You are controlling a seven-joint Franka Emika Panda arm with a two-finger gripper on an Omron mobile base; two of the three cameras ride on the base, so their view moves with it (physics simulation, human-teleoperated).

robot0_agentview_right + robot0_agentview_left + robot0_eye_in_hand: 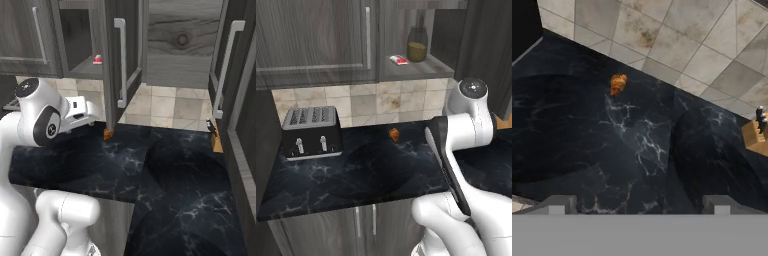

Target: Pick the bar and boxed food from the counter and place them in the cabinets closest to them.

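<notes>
Gripper (639, 202) hangs wide open and empty above the black marble counter (356, 175), its two finger tips spread apart with nothing between them, looking down at bare worktop. Taking the toaster (311, 132) as the landmark: it sits at the counter's back left, and the small orange-brown pastry (393, 133) lies on the marble to the toaster's right, near the tiled wall. Up and to the right of the toaster, in the open wall cabinet (421, 67), the bar (399, 60) already lies flat on the shelf floor, just beside a glass jar (417, 46) with something yellowish in it, so by my reckoning that half of the job is done. From the right base camera the bar (98, 60) peeks out behind the open cabinet door (120, 65). The boxed food I can't find anywhere on this stretch of counter; far off to the right of the toaster, by the corner, stands a wooden block (216, 140) with dark handles, which is not the carton. So the step in hand looks like clearing away from the cabinet and going after the box. To do it well, the arm should tuck in clear of that open door's edge before the base moves, keep the fingers spread, pass above the pastry without nudging it, and only descend once the red carton is squarely in view between the tips.
</notes>
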